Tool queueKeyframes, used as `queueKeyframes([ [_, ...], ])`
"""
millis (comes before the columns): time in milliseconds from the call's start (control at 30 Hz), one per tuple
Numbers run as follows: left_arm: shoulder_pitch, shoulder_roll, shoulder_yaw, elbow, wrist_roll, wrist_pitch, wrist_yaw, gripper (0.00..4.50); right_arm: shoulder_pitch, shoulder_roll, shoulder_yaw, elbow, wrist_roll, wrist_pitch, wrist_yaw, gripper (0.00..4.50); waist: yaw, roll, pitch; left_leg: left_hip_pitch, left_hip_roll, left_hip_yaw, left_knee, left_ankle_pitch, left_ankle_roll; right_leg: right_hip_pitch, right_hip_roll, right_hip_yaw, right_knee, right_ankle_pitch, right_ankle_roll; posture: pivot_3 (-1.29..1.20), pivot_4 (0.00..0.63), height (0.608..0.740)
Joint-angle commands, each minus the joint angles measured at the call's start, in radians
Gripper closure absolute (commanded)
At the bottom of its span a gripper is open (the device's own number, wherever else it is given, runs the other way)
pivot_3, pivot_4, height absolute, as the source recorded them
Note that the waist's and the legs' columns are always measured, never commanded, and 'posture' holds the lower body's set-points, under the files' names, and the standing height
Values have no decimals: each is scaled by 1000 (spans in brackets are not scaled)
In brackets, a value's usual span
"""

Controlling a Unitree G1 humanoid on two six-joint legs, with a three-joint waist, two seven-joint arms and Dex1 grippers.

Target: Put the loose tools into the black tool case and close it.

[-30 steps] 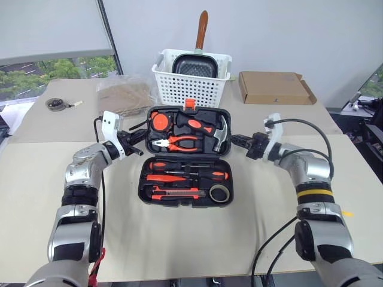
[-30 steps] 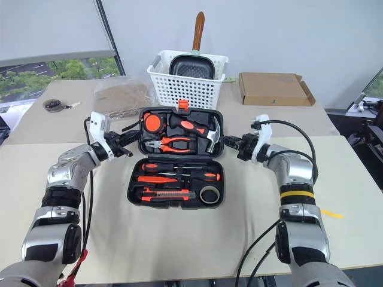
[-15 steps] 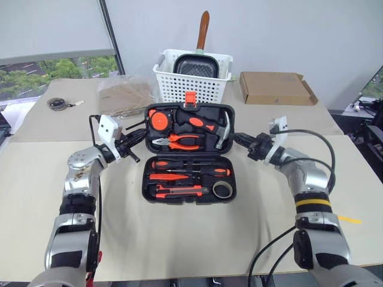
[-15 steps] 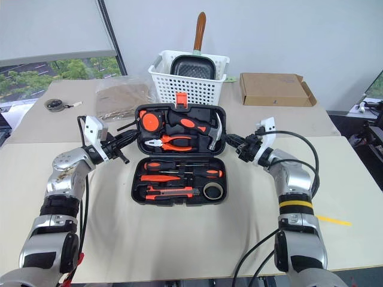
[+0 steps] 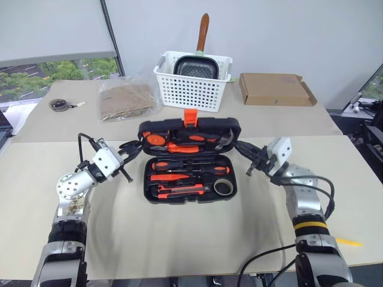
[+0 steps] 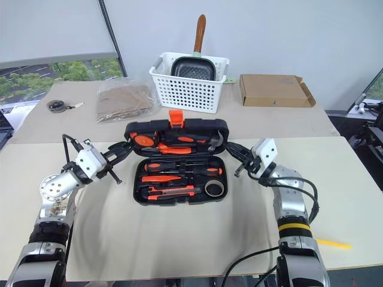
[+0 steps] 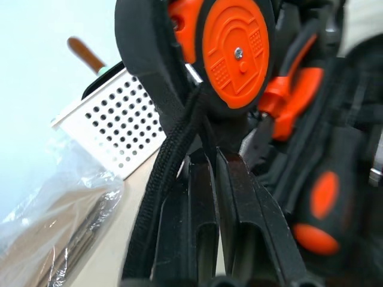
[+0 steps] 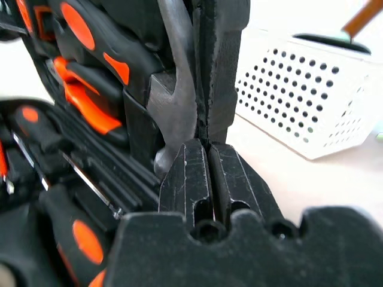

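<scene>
Tools are all sitting in both halves of the black tool case (image 5: 190,161) mid-table, so it's the closing step. Left gripper (image 5: 133,149) and right gripper (image 5: 244,152), both pinched shut, are tipping the lid over from its side edges. Next: keep folding it down evenly, then press the orange latch (image 5: 190,116). Wrist views are showing each fingertip against the lid rim, with the white basket (image 5: 192,81) behind.

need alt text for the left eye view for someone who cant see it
A black tool case lies on a beige table with its lid half raised, the left gripper and right gripper shut at the lid's two ends. Orange-and-black tools fill its slots. Behind stand a white basket holding a pan and a cardboard box.
</scene>
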Motion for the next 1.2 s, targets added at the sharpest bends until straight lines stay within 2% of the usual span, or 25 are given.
queueKeyframes([
  [33,37,11,-68,-45,-34,-10,-88,4156,22,-8,34,-52,46,-83,72,4500,0,0,0,1,0,0,0,-1,2,1,0,0,0,0,0,0,150,700],
  [67,54,16,-73,-64,-68,7,-119,3809,38,-17,37,-68,57,-68,85,4500,-1,0,0,1,0,0,0,-2,4,1,0,0,0,0,0,0,150,700],
  [133,87,27,-82,-106,-126,43,-172,3253,67,-46,53,-111,92,-11,141,3792,-1,0,0,5,1,0,0,-3,4,4,0,0,0,0,0,0,150,700],
  [167,104,30,-82,-133,-157,71,-190,2774,80,-61,55,-128,101,-1,155,3545,0,0,0,6,1,0,0,-3,4,6,0,0,0,-1,0,0,150,700],
  [200,119,34,-78,-155,-179,95,-198,2484,93,-79,58,-146,115,17,174,3251,2,0,0,6,2,0,0,-3,5,6,0,0,0,-1,0,0,150,700],
  [233,138,40,-68,-177,-196,110,-199,2002,120,-112,62,-186,150,81,215,2825,3,1,0,7,2,-1,1,-3,5,8,0,0,0,-1,0,0,150,700],
  [300,178,54,-39,-205,-221,140,-191,1454,177,-193,68,-254,194,204,296,2284,11,1,0,5,2,-2,2,-3,5,7,0,-1,0,-1,0,0,150,700],
  [433,258,69,42,-265,-320,292,-143,6,303,-371,73,-395,279,461,413,867,16,1,0,5,3,-3,3,-3,5,6,-1,0,-1,-1,0,0,150,700],
  [567,284,64,91,-288,-354,385,-102,6,383,-451,101,-509,281,564,423,867,22,0,0,6,5,-5,2,-3,5,8,-1,-2,-2,-2,-1,0,150,700],
  [700,220,36,123,-310,-373,456,-20,6,412,-468,161,-674,291,716,378,867,27,0,0,6,6,-6,2,-7,-4,8,0,-3,-1,-2,-1,0,150,700],
  [800,158,19,142,-326,-397,497,21,6,390,-427,188,-734,293,777,317,867,34,0,1,6,6,-6,3,-7,-4,9,0,-4,-1,-2,0,0,150,700],
  [967,96,9,174,-301,-408,535,67,6,338,-360,228,-719,246,796,246,867,32,-1,0,7,5,-5,3,-7,-3,11,0,-3,-4,-1,0,0,150,700],
  [1033,78,2,157,-307,-401,542,59,6,335,-336,246,-720,247,804,229,867,31,-1,0,6,5,-5,2,-3,5,11,2,-3,-6,-1,0,0,150,700],
  [1200,36,-35,91,-335,-384,565,32,6,314,-264,252,-680,227,805,144,867,30,-2,0,5,5,-5,2,-4,5,11,3,-4,-8,-1,0,0,150,700],
])
